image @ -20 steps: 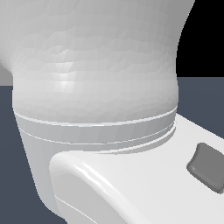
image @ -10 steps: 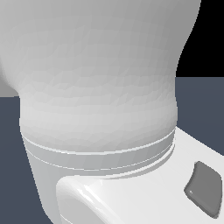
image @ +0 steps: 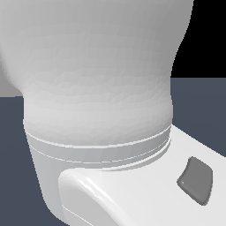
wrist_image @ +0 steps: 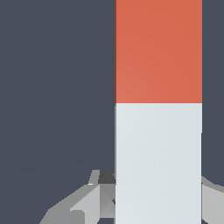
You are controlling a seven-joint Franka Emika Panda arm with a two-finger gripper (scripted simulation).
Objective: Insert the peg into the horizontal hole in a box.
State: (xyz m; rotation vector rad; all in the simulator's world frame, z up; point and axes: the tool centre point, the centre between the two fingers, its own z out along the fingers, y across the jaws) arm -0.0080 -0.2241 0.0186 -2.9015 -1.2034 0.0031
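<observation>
In the wrist view the peg (wrist_image: 158, 109) runs down the frame as a wide bar, its red-orange half (wrist_image: 158, 48) farther from me and its pale grey-white half (wrist_image: 158, 162) nearer. My gripper (wrist_image: 158, 192) straddles the white half. One grey finger (wrist_image: 87, 201) lies against one side of the bar and the other finger (wrist_image: 214, 192) against the opposite side, so the gripper looks shut on the peg. The box and the hole are out of view in both views.
The exterior view is almost wholly blocked by the white arm body (image: 97, 88), with a grey patch (image: 195, 180) on its lower link. Around the peg lies only dark blue-grey floor (wrist_image: 52, 87).
In the exterior view the arm's body and lower link sit a little lower than a second ago, and the grey patch has drifted towards the exterior view's left.
</observation>
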